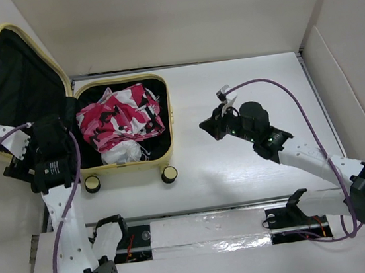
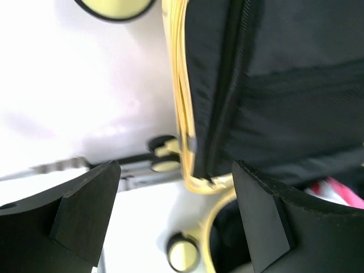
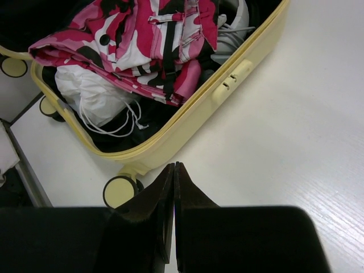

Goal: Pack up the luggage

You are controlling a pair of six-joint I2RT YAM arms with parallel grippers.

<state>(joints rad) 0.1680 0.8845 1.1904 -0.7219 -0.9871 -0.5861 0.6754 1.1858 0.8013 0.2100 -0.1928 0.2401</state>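
Observation:
The pale yellow luggage (image 1: 169,121) lies open at the table's far left, its black-lined lid (image 1: 13,84) tilted up and back. Its base holds a pink, white and black camouflage garment (image 1: 121,117) over a white drawstring bag (image 1: 121,152). My left gripper (image 1: 27,159) is open at the hinge side. In the left wrist view (image 2: 176,187) its jaws stand wide apart, with the lid's yellow edge (image 2: 183,102) ahead between them, untouched. My right gripper (image 1: 206,125) is shut and empty above the table right of the luggage. In the right wrist view (image 3: 173,168) it points at the luggage rim (image 3: 227,85).
Yellow-and-black wheels (image 1: 169,174) stick out of the luggage's near side, one close to my right fingertips (image 3: 119,190). White walls stand behind and to the right of the table (image 1: 254,174). A metal rail (image 1: 201,231) runs along the near edge between the arm bases.

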